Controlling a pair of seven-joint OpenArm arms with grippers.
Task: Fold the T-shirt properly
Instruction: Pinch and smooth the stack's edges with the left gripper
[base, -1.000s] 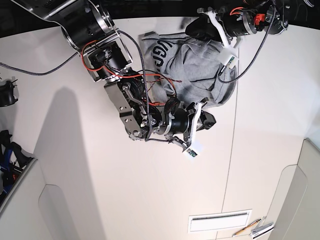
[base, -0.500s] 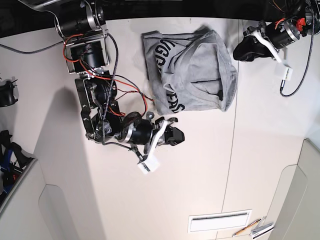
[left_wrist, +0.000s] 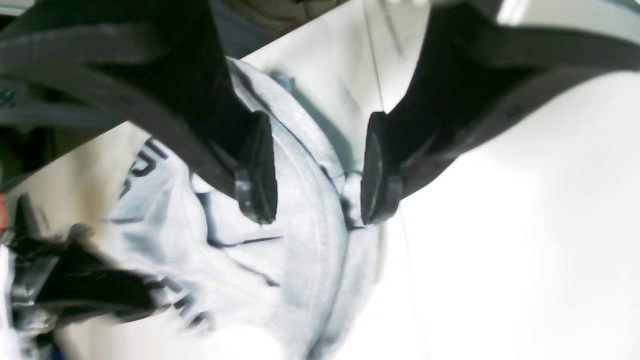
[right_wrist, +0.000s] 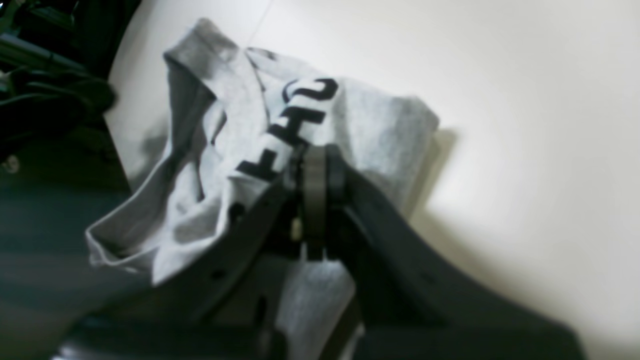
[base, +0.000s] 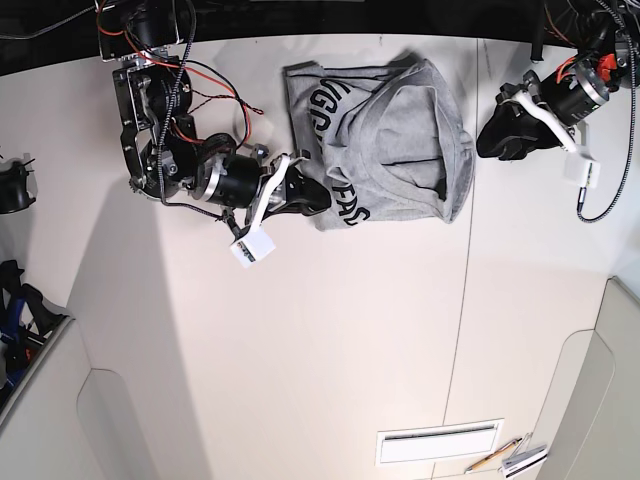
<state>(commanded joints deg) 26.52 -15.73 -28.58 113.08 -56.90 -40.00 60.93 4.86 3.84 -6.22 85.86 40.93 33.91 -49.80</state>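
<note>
Cloth first: the heather-grey short-sleeved cotton T-shirt (base: 385, 140) with black block lettering lies in a rumpled, roughly square bundle at the far middle of the white table (base: 330, 350), one layer flapped over so the lettering shows only along its left-hand edge in the base view. It is not yet a neat fold; the edges are uneven and a curved hem hangs out on the side toward the left arm.

Right gripper (right_wrist: 314, 200): its fingers are pressed together, with nothing visibly pinched between them. The right wrist view shows them just in front of the lettered edge, and the base view places them at the bundle's lower corner. I judge the arm is placed there to work that edge, though contact cannot be confirmed.

Left gripper (left_wrist: 315, 170): fingers spread wide, empty. In the base view it sits a little apart from the shirt, off the curved hem, and its own camera looks down across that hem. The spread stance suggests readiness to take hold of the loose edge.
</note>
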